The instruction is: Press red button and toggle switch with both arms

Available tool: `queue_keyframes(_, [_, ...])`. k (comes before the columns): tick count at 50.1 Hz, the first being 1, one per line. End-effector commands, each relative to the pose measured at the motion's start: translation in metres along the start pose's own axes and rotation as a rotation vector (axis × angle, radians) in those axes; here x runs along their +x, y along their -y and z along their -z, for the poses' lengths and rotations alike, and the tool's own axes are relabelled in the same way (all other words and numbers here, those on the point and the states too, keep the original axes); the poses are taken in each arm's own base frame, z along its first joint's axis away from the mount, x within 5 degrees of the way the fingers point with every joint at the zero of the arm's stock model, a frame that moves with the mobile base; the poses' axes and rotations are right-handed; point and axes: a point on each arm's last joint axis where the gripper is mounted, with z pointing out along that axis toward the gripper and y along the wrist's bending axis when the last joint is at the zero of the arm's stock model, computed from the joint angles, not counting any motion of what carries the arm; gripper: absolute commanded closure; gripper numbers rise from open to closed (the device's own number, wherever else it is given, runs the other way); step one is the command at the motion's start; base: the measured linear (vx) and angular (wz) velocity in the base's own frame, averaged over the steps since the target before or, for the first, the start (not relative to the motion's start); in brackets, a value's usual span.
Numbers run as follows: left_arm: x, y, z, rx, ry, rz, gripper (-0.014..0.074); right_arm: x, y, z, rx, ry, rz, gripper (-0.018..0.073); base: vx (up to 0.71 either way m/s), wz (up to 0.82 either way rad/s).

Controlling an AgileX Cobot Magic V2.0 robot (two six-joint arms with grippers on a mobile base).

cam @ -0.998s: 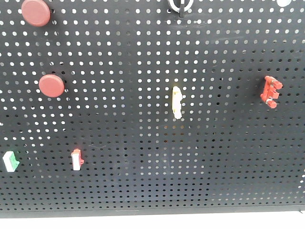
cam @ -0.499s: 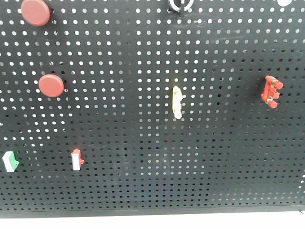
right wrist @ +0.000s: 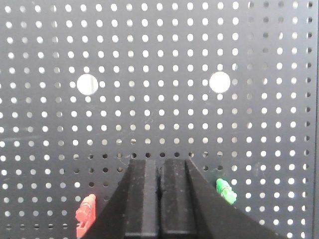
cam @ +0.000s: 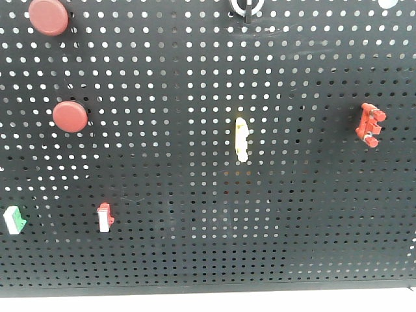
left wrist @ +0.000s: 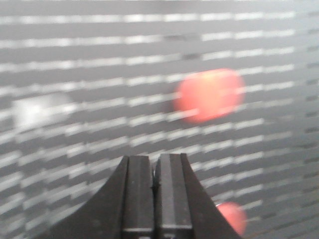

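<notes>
Presently, both pairs of jaws are pressed together with nothing between them.

Left jaws: the pads meet in the left wrist view, fronting the pegboard [cam: 195, 78]. I judge them shut to form one blunt tip for pushing, not gripping. A red button [left wrist: 209, 95] shows blurred, above and right of that tip and apart from it. A second red blur [left wrist: 232, 217] sits low right. The front view shows two at the board's left, the upper button [cam: 49, 16] and the lower button [cam: 70, 117]. Which of them the wrist view shows I cannot tell. Each is round, with no long axis, and faces outward, so a straight push suits it.

Right jaws: likewise together, facing perforated panel, with a red clip [right wrist: 84, 216] low left and a green piece [right wrist: 225, 191] just right.

Toggle switch [cam: 246, 8]: at the front view's top edge, cropped. Its black lever [cam: 247, 17] hangs downward from the white ring [cam: 234, 8], long axis vertical. It is absent from the right wrist view, so I judge that arm not yet aligned.
</notes>
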Motion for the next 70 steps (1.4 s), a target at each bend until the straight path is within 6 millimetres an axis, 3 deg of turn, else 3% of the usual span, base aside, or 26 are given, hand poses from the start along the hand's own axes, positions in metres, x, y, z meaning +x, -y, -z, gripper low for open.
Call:
queue_keyframes(1, [-0.030,0.006,-0.007,0.034,0.147,0.019,0.0595,-0.017,0.000,0.001,0.002,0.107,0.008,0.0562,0.00,0.00])
queue_keyframes(13, [-0.038,0.009,-0.036,0.042,0.161,0.024,0.0595,-0.016,0.000,0.001,0.003,0.090,0.008,0.0562,0.00,0.00])
queue_keyframes(23, [-0.031,0.010,-0.057,0.043,0.136,0.027,0.0595,-0.014,0.001,0.001,0.004,0.069,0.008,0.0562,0.00,0.00])
queue_keyframes(35, [-0.024,0.011,-0.064,0.044,0.122,0.027,0.0595,-0.014,0.001,0.000,0.004,0.068,0.008,0.0562,0.00,0.00])
queue_keyframes(43, [-0.039,0.009,-0.048,0.039,0.136,0.023,0.0595,-0.014,0.001,0.001,0.004,0.069,0.008,0.0562,0.00,0.00])
queue_keyframes(51, [-0.048,0.006,-0.017,0.030,0.092,0.022,0.0595,-0.014,0.001,0.000,0.004,0.067,0.008,0.0562,0.00,0.00])
queue_keyframes(70, [-0.026,0.004,0.071,0.030,0.104,0.023,0.0595,0.000,-0.007,-0.019,-0.047,0.017,-0.006,0.0562,0.00,0.00])
